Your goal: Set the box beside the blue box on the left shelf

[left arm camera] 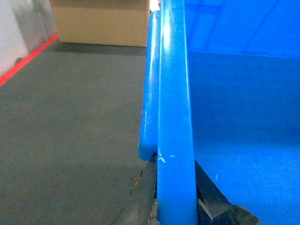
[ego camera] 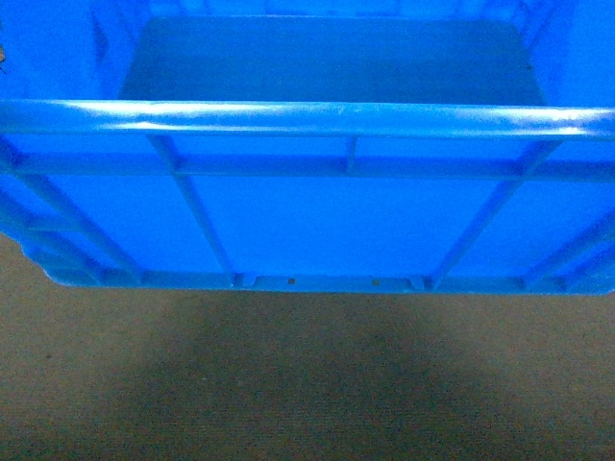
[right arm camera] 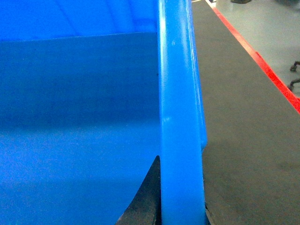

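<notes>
Blue crate fills my head view, carried off the grey floor, near wall toward me, its shadow on the floor below. Inside looks empty.

Left claw clamped on the crate's left rim: one dark finger inside the wall, one outside. Right claw likewise clamped on the right rim, inner finger plain to see, outer one only just.

Gripping opposite rims keeps the load level, I judge.

Cardboard box stands ahead on the left, by a red floor line. No shelf in sight yet; the placing is still ahead.
</notes>
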`<state>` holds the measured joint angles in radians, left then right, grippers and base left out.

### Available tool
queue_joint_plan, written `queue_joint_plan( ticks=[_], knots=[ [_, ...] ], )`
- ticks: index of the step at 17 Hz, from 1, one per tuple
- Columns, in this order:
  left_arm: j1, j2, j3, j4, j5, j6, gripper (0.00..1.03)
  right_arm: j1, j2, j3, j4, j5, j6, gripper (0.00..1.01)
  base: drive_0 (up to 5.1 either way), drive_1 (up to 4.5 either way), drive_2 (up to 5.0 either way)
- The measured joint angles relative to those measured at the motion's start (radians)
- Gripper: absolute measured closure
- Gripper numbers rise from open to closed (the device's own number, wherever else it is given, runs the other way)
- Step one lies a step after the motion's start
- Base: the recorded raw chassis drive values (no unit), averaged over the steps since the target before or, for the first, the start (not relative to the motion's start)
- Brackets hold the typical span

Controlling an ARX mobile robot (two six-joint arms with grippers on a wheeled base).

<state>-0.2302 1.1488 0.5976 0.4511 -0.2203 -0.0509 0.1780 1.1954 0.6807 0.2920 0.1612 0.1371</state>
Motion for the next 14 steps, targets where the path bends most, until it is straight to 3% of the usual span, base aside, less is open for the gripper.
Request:
queue_joint_plan(
  ticks=[14],
  knots=[
    [-0.002, 0.000, 0.000, 0.000, 0.002, 0.000, 0.94, -0.001, 0.000, 0.000, 0.000, 0.003, 0.000, 0.93, -1.6, -1.61, -1.6]
  ],
)
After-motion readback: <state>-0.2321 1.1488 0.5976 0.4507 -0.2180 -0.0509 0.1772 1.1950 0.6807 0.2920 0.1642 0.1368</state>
